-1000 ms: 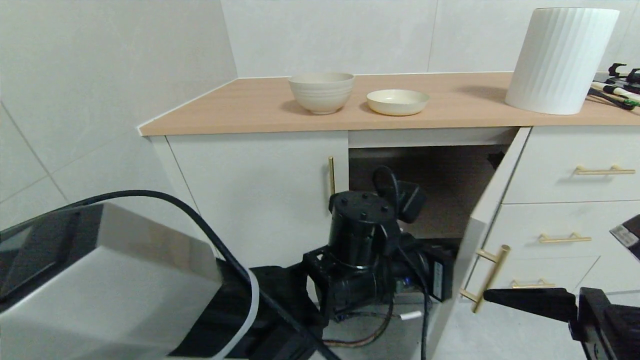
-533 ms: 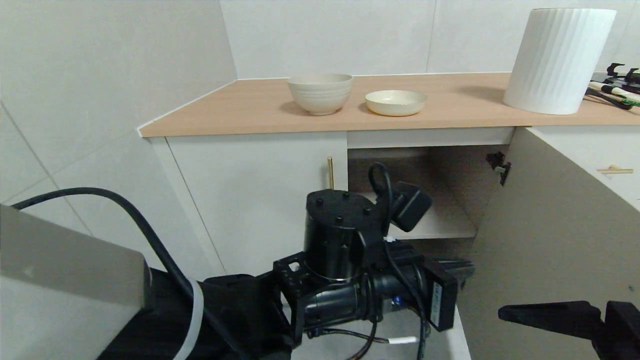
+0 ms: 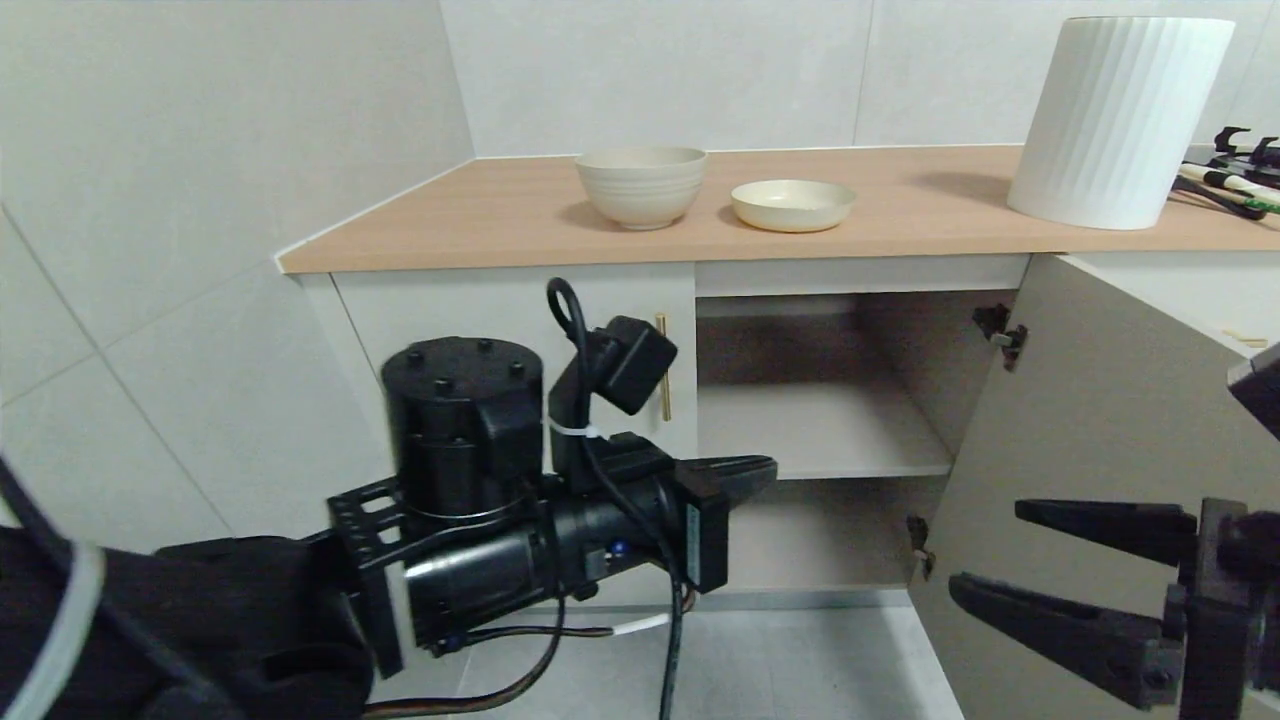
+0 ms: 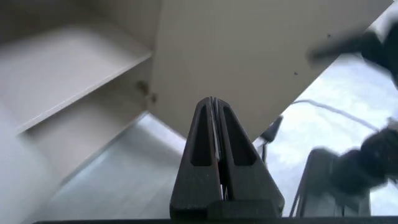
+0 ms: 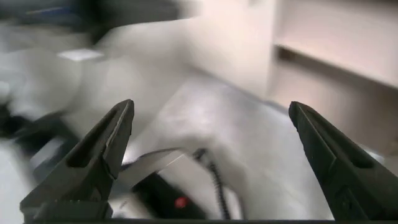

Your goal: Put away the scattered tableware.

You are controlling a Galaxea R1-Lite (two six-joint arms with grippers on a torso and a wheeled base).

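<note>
A: Both pieces of tableware sit up on the desk (image 3: 480, 215). The deep cream bowl (image 3: 641, 185) is on the left and the shallow dish (image 3: 794, 204) just beside it on the right. They're upright and not touching.

B: And right below them the cupboard (image 3: 860, 300) stands open. Its right door (image 3: 1080, 420) is swung wide, inner face showing, with a pale shelf (image 3: 815, 430) across the middle of the compartment.

A: What about the left hand (image 3: 750, 470)?

B: It's low, in front of the closed left door, just by the brass handle (image 3: 663, 365). It points across toward the open compartment at about shelf height. The fingers are clenched flat against each other with nothing between them.

A: The right hand (image 3: 988, 548) is the opposite. It's low on the right, in front of the open door's inner face, with fingers spread wide and nothing held.

B: So both hands are well below the bowl and dish.

A: Further along the desk, well apart from the dish, stands a tall white ribbed bin (image 3: 1120, 120). Some pens (image 3: 1235, 175) lie past it at the far right.
</note>
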